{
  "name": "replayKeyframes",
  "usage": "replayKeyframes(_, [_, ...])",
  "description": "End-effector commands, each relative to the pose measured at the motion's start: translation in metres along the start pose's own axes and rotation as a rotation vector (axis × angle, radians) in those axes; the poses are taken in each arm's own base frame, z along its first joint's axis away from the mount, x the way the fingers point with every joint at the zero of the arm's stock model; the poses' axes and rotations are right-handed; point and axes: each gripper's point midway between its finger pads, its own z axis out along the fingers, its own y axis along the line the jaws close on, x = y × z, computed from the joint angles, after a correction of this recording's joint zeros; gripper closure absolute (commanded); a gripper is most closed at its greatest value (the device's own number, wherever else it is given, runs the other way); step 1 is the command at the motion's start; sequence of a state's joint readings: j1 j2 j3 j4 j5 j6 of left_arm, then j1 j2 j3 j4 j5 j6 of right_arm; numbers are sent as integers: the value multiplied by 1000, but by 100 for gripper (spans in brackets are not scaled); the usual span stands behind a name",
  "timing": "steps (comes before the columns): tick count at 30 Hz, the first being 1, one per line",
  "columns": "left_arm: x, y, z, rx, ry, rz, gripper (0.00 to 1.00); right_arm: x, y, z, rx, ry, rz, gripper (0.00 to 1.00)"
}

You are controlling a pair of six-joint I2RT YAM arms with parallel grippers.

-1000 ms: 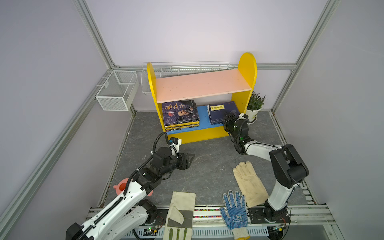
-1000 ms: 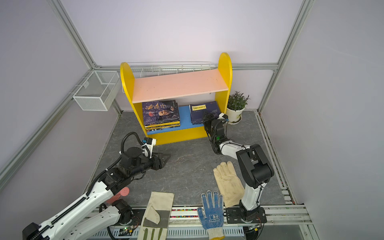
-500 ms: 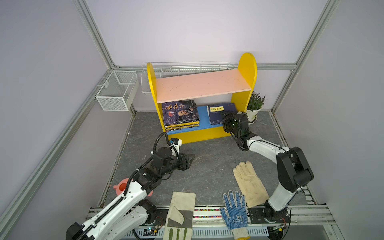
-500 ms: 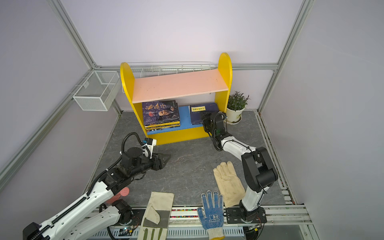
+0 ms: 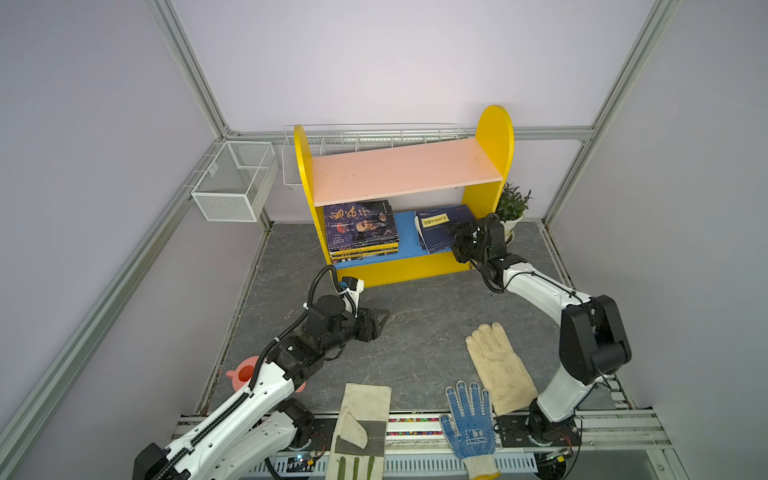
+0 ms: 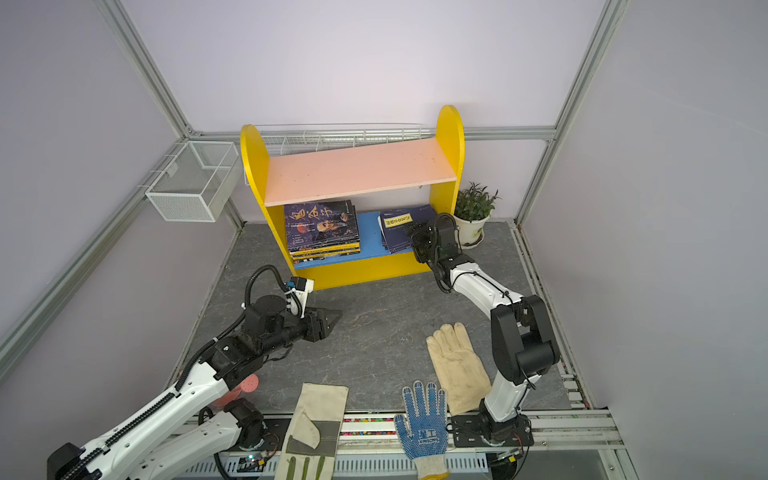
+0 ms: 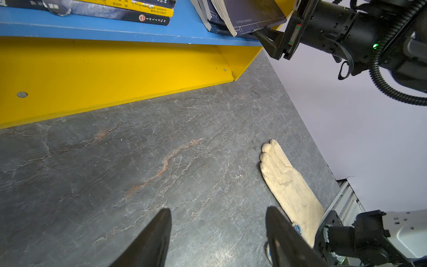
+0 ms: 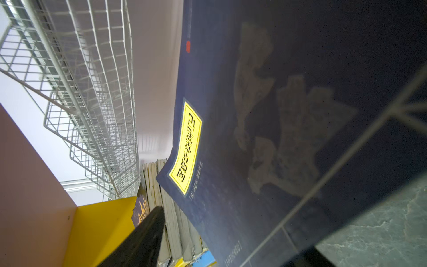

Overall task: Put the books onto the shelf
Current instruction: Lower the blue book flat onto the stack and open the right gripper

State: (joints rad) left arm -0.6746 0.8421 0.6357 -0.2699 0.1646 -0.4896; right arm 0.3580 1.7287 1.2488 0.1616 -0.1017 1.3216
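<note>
right gripper [image 5: 456, 232] wide apart around the tilted navy book [image 5: 434, 233] on the shelf [image 5: 407, 170]; left gripper [image 7: 218, 211] apart, empty

Shelf [image 5: 494, 137]: yellow side panels and base, pink upper board, blue lower board. Books [image 5: 432, 233]: navy covers with yellow title labels; one dark purple-blue cover. Table [image 5: 419, 328]: grey, veined stone pattern. Cream glove [image 5: 498, 368]: plain. Dotted glove [image 5: 469, 422]: white, blue dots.

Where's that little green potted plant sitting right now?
In both top views the potted plant stands at the back right of the tabletop, right beside the shelf's yellow right-hand side panel.
</note>
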Motion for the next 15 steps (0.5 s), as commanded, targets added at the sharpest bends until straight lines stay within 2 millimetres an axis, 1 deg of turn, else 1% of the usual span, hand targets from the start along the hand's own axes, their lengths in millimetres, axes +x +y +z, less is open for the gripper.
replayKeyframes(1, [-1, -1, 1, 5, -7, 4, 35, 12, -2, 1, 29, 59, -15, 27])
replayKeyframes(6, [0, 0, 1, 3, -7, 2, 35, 23, -8, 2, 38, 83, -9, 27])
replayKeyframes(10, [1, 2, 0, -2, -10, 3, 35, 24, -8, 9, -10, 77, 62, 29])
replayKeyframes(12, [3, 3, 1, -8, -6, 1, 35, 25, -4, 14, -42, 83, 98, 32])
replayKeyframes(15, [4, 5, 1, -11, -4, 0, 35, 23, 3, 18, -73, 76, 129, 33])
